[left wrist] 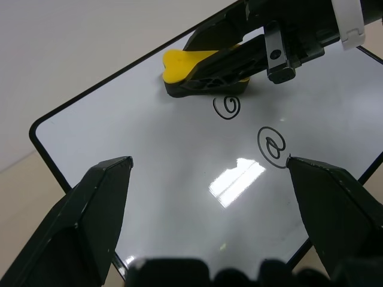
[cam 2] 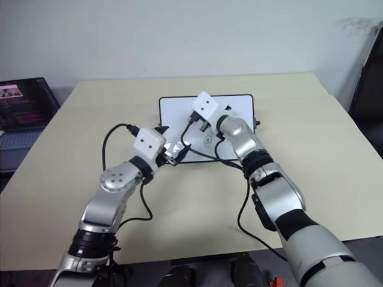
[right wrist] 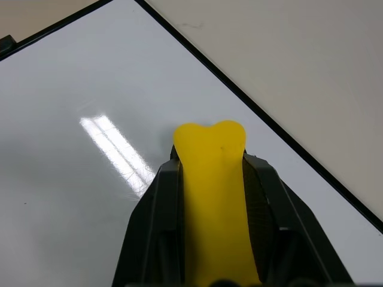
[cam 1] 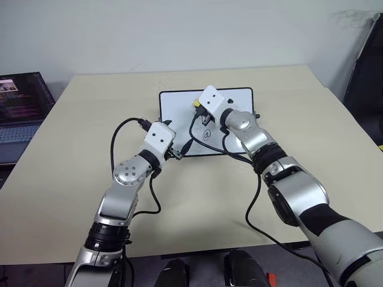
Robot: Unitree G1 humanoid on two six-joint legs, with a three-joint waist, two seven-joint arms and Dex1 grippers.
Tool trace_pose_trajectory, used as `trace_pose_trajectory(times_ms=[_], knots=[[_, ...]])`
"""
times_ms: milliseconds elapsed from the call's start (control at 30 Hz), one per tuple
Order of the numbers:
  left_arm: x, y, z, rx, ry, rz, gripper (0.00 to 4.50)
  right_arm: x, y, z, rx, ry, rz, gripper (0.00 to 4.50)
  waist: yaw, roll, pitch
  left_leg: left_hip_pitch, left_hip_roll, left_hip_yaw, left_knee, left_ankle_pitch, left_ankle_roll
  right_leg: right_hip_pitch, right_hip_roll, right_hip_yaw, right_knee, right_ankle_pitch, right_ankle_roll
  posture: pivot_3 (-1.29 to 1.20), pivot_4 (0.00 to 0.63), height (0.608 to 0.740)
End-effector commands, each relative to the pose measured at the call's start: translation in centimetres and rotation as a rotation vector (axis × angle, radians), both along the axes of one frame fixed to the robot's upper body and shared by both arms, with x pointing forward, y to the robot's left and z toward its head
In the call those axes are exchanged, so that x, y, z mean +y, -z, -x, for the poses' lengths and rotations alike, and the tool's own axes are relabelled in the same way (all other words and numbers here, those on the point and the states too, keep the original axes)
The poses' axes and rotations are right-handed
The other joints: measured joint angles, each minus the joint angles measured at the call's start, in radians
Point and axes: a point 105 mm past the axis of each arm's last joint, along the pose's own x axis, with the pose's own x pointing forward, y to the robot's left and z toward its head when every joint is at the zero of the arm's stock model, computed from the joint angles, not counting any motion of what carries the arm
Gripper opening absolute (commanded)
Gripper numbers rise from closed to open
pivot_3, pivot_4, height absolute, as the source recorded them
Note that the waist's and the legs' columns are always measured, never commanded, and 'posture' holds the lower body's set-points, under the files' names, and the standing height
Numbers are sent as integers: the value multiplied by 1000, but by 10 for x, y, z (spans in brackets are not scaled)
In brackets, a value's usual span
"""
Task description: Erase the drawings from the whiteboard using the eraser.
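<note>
Midway through the wiping, by the look of it. Clamped between the right gripper's (left wrist: pixel 239 60) two black fingers: the eraser (left wrist: pixel 200 67), a small yellow block with a dark underside, pressed flat on the whiteboard (left wrist: pixel 149 155) toward its far side. Wiped clean beyond it; left to do, just nearer: a spiral (left wrist: pixel 227 106) and an @-like swirl (left wrist: pixel 272 145), thin black marks. Next, probably a firm stroke nearward across both. Left gripper (left wrist: pixel 209 173) spread wide, empty, at the near left corner. Board glossy, black-framed, mid-table (cam 1: pixel 90 107).
</note>
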Motion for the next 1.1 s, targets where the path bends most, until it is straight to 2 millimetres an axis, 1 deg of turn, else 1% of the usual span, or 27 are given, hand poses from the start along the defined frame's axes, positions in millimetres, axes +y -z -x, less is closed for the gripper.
trace_pose_trajectory(times_ms=[33,200,333,533,700,867,1000,1100], knots=[[-4,-13,1,-54,20,-7,4500,-8,-11,-5,-26,35,-8,997,4,0,0,0,0,0,0,0,0,0,0,0,0,0,0,0,150,740],[-4,-14,1,-55,23,-11,4500,1,-22,-3,-42,12,-46,997,7,0,0,-1,0,0,0,0,0,0,0,0,0,0,0,0,150,740],[-3,-13,2,-56,20,-14,4500,11,-35,3,-60,-31,-93,997,5,0,0,-2,0,0,0,0,0,-2,0,0,0,0,0,0,150,740],[-2,-12,3,-52,16,-18,4500,16,-41,11,-65,-63,-124,997,6,0,1,-5,1,0,-2,0,0,-5,-1,0,-2,0,0,0,150,740],[-2,-13,2,-53,19,-22,4500,16,-45,13,-69,-61,-133,997,7,0,1,-6,0,0,-3,0,0,-7,-1,1,-3,0,0,0,150,740],[-2,-13,2,-52,22,-24,4500,10,-41,9,-63,-38,-122,997,6,0,1,-6,1,1,-4,0,-1,-8,-1,1,-2,0,0,0,150,740],[-2,-12,2,-50,22,-26,4500,-1,-27,2,-39,7,-82,997,7,0,1,-6,0,1,-4,0,0,-8,-1,1,-2,0,0,0,150,740],[0,-12,2,-50,16,-27,4500,-9,-20,-2,-25,32,-65,997,7,0,1,-6,0,1,-4,0,0,-8,-1,1,-2,0,0,0,150,740]])
